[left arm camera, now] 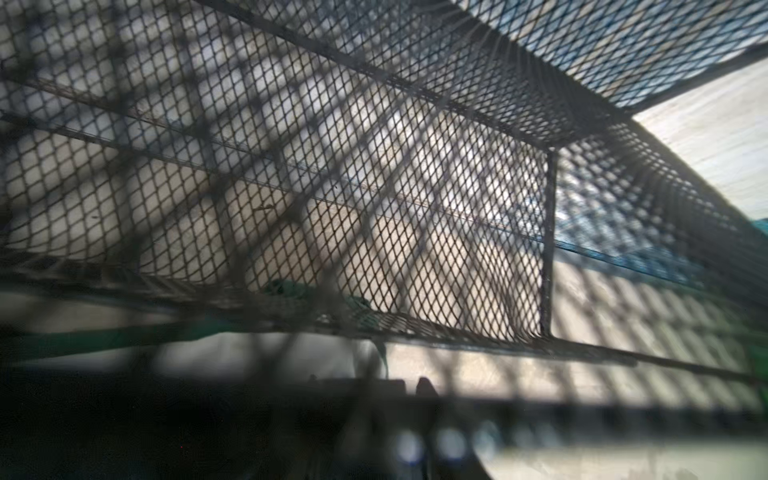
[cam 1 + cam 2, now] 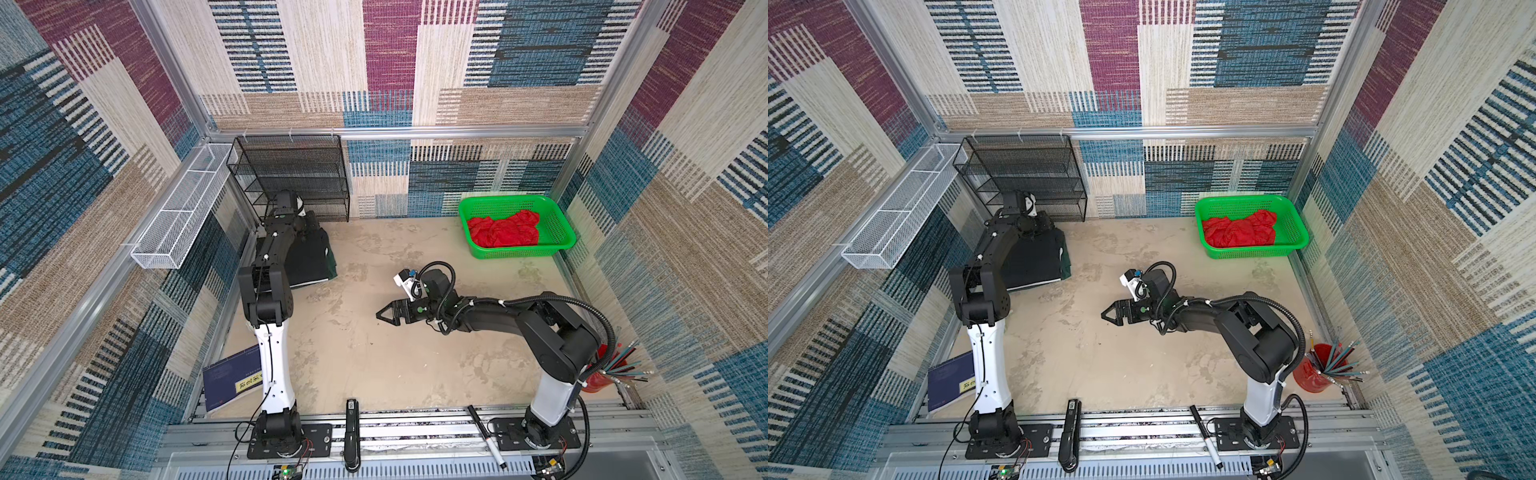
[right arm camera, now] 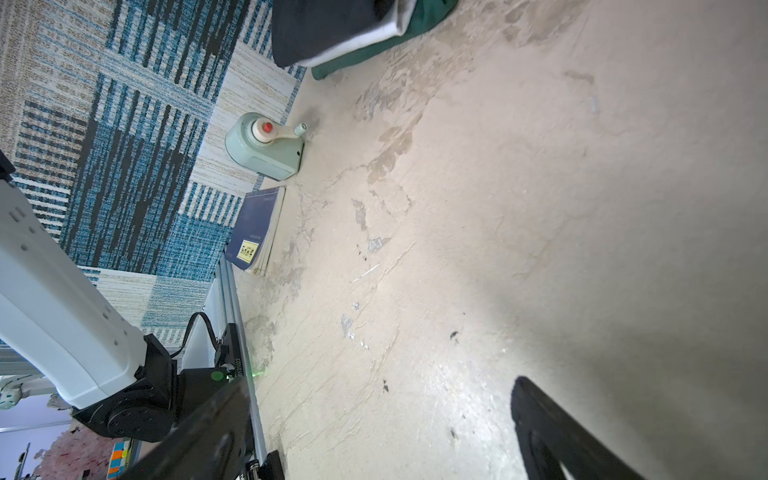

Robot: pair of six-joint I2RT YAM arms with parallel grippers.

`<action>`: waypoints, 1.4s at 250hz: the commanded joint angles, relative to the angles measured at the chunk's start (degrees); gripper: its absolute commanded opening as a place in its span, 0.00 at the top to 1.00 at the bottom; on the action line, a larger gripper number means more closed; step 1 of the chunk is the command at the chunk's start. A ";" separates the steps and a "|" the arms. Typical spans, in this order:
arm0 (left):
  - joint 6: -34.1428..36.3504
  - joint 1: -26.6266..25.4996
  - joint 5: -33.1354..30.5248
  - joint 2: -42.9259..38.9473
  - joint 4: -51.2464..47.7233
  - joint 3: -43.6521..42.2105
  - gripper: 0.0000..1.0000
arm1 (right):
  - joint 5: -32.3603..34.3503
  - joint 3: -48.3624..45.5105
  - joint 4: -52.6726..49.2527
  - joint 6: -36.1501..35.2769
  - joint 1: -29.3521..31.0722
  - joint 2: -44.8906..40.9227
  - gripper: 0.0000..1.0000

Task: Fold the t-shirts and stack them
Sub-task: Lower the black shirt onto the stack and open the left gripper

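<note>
1. three shirts look folded and lie in one pile at the back left of the table [image 2: 374, 365], just in front of the black wire rack [image 2: 291, 178].
2. the black shirt [image 2: 309, 262] is on top, the white shirt [image 3: 395, 20] is in the middle, and the green shirt [image 3: 365, 58] is at the bottom. they are soft, flat cloth with tidy edges.
3. the red shirt [image 2: 503, 232] lies in a crumpled heap in the green basket [image 2: 565, 237] at the back right. i think it is the last one to fold and stack.
4. the left gripper [image 2: 306, 224] is over the far end of the pile. its fingers are hidden, so i cannot tell how open they are or if they hold cloth.
5. the right gripper [image 2: 384, 314] hangs over the middle of the table. its fingers are spread wide and hold nothing.
6. the basket is hard plastic full of small holes. the rack is thin metal mesh.
</note>
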 commanded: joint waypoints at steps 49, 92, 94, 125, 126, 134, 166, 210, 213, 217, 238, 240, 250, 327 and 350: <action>-3.55 -1.20 -5.35 -2.48 -5.69 -8.98 0.62 | -0.63 -0.59 1.72 0.29 0.06 -0.96 0.01; -1.60 -1.55 -5.31 -5.79 1.37 -15.25 0.61 | -0.40 -1.66 2.00 0.26 0.06 -1.28 0.01; -1.61 -1.55 -5.46 -5.70 1.05 -15.01 0.62 | -0.39 -1.67 2.00 0.26 0.06 -1.28 0.01; -2.88 -1.90 -5.86 -4.24 -5.47 -11.38 0.62 | -0.44 -2.55 3.28 0.96 0.06 -1.61 0.01; -2.91 -1.94 -5.98 -4.28 -5.55 -11.33 0.62 | -0.40 -2.58 3.35 0.96 0.06 -1.62 0.01; -3.23 -2.15 -6.80 -4.54 -6.25 -11.81 0.62 | -0.43 -2.73 3.56 1.09 0.06 -1.72 0.01; -3.25 -2.78 -5.20 -5.79 -4.58 -15.18 0.62 | -0.70 -3.59 4.86 1.67 0.06 -2.36 0.01; 2.36 -3.01 -6.07 -10.28 0.23 -16.13 0.60 | 0.41 -4.96 3.29 1.06 0.06 -4.98 0.01; 2.68 -2.96 -6.09 -10.87 0.47 -16.37 0.60 | 0.56 -5.16 3.24 1.08 0.06 -5.31 0.01; 3.04 -3.01 -6.13 -11.85 0.95 -16.94 0.60 | 0.85 -5.44 3.24 1.05 0.06 -5.71 0.01; 3.67 -3.00 -6.18 -18.95 7.03 -24.09 0.58 | 1.87 -7.30 3.73 1.21 0.06 -8.11 0.01; 3.62 -3.01 -6.23 -19.74 7.69 -24.99 0.58 | 2.03 -7.49 3.75 1.22 0.06 -8.24 0.01; 2.76 -2.99 -7.14 -23.44 10.01 -29.33 0.57 | 2.22 -8.13 3.92 1.42 0.06 -9.23 0.01; -5.26 -2.62 -3.37 -32.02 -0.41 -43.51 0.59 | 2.85 -11.93 4.37 1.84 0.15 -15.02 0.01; -5.90 -2.65 -3.46 -30.25 -2.22 -43.61 0.60 | 3.03 -12.14 3.11 1.24 0.11 -15.82 0.01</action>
